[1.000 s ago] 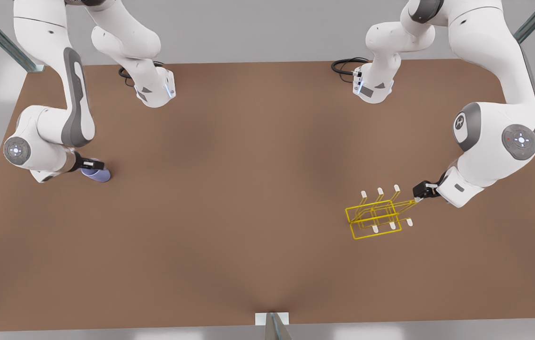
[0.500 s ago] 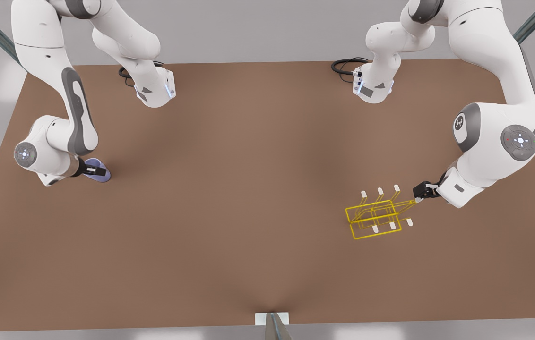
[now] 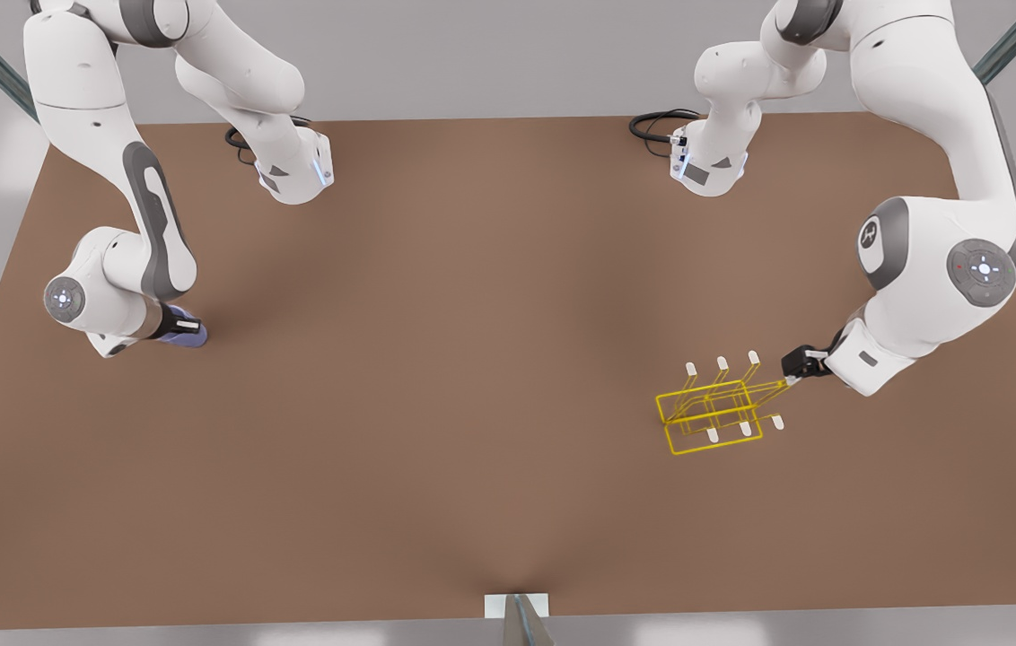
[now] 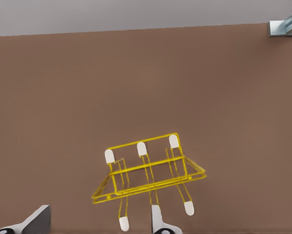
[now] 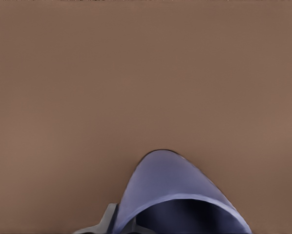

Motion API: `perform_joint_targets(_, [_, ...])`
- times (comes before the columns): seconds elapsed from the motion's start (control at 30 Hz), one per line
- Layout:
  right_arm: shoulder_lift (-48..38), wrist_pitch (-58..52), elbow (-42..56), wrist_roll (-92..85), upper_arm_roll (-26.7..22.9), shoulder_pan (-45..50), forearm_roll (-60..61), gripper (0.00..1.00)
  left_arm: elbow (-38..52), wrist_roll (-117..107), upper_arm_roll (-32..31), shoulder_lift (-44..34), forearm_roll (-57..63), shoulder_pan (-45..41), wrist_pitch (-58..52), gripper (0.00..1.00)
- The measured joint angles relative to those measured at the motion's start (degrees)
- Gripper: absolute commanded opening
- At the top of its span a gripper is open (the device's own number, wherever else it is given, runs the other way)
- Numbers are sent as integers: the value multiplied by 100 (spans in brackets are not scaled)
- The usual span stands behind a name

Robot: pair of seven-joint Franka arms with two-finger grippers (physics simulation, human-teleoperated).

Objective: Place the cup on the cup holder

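The pale lavender-blue cup [image 3: 192,338] lies tilted on the brown table [image 3: 472,359] at the front view's left. My right gripper [image 3: 178,325] is down on it, closed on the cup wall [image 5: 170,190], with one finger [image 5: 107,220] outside; the other finger is just visible inside the cup. The yellow wire cup holder [image 3: 713,405] with white-tipped prongs stands at the front view's right. My left gripper [image 3: 793,370] is at its edge, open, its fingers [image 4: 37,219] wide apart. The cup holder [image 4: 146,173] is just in front of them, one prong beside a finger.
Both arm bases [image 3: 293,170] and a black cable [image 3: 652,126] sit at the table's far edge. A small metal bracket [image 3: 517,610] stands at the near edge. The wide middle of the table lies between the cup and the cup holder.
My right arm has swung in over the cup and the gripper has come down onto it. The left arm has shifted only slightly; the cup holder has not moved.
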Motion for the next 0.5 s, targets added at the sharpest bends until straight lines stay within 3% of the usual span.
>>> perform_joint_targets(0.2, [-86,-193,293,-16,70,28,-27,21,-38,-2,-13,-1,0,2,-1,100])
perform_joint_targets(0.5, [966,-672,2418,629,2221,216,1517,21,-51,-5,-13,2,0,4,8,100])
